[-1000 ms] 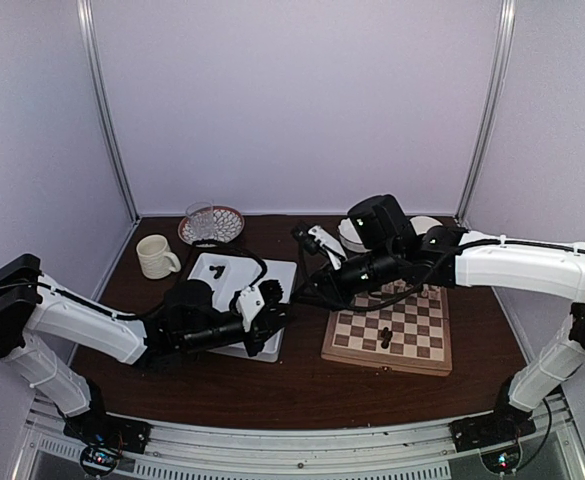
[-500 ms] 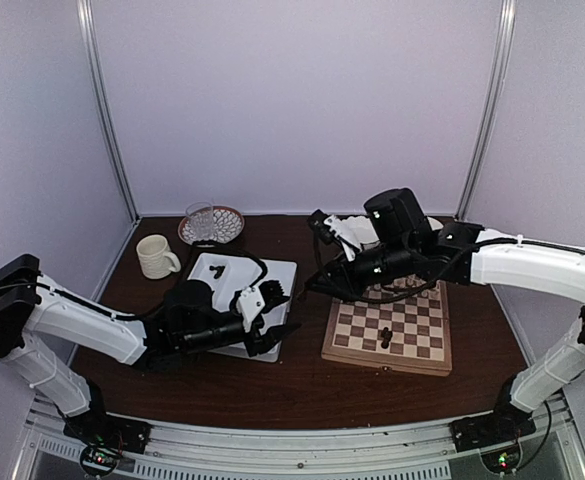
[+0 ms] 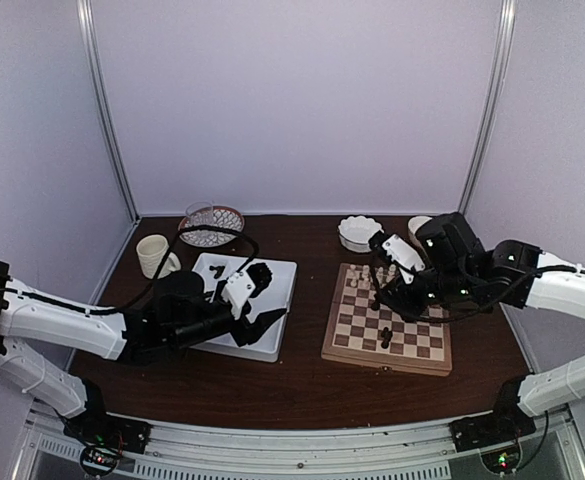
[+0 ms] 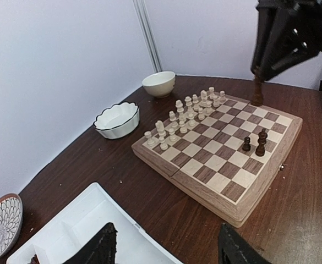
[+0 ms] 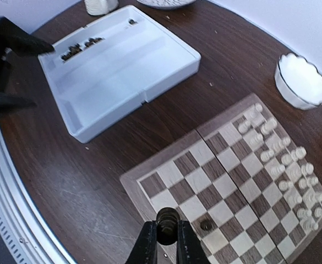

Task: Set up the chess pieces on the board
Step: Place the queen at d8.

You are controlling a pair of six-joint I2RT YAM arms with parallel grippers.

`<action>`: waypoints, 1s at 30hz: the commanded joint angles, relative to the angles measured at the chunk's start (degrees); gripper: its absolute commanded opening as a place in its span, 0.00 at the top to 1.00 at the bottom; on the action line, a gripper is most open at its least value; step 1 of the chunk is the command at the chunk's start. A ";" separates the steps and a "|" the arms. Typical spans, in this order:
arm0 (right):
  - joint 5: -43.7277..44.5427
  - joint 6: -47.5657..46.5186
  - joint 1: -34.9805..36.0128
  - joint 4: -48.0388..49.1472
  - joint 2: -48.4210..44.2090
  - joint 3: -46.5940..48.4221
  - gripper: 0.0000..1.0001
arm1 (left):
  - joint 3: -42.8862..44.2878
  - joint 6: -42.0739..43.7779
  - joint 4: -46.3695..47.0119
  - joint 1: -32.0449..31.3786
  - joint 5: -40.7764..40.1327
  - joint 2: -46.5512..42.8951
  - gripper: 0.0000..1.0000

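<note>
The right gripper (image 3: pixel 379 296) was clamped tight on one dark chessman (image 5: pixel 167 223), pinched upright between its fingertips (image 5: pixel 147 245) and held over the board (image 3: pixel 384 359). It seemed to be on the side away from the pale ranks, though I could not tell whether its base touched the wood. Two more dark pieces (image 4: pixel 254 143) stood together on the squares close to the near edge of the board, just beside each other. The cream chessmen (image 4: pixel 185 115) were lined up in two rows along the far edge. To the left of the board sat the white divided tray (image 3: pixel 275 292), and a small cluster of dark chessmen (image 5: pixel 81 48) lay in a row in one of its compartments, near the far end. The left gripper (image 3: pixel 266 298) hung over the tray's near right corner with its jaws spread wide and nothing between them; from its own camera only the two black fingertips (image 4: pixel 101 250) showed at the bottom edge. Behind the board stood a scalloped white bowl (image 3: pixel 357 232) and a smaller plain bowl (image 4: pixel 159 83). Farther left were a cream mug (image 3: pixel 155 255) and a patterned plate (image 3: pixel 227 222) with a clear glass (image 3: pixel 200 219) on it, all well apart from the board on the dark wooden table (image 3: pixel 302 390).
</note>
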 commanded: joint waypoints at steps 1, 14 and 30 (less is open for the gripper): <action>9.63 4.25 -0.40 -6.15 -5.27 -6.30 0.99 | 1.03 -2.14 -2.78 -0.23 -4.39 -1.80 0.37; 11.26 9.82 -1.93 -2.45 -9.59 -17.79 0.99 | 3.96 -5.30 -8.49 -0.26 -8.41 -0.26 0.10; 5.77 11.75 -4.86 7.62 -7.24 -25.36 0.99 | 5.16 -9.06 -12.07 -0.22 -15.92 -0.38 0.02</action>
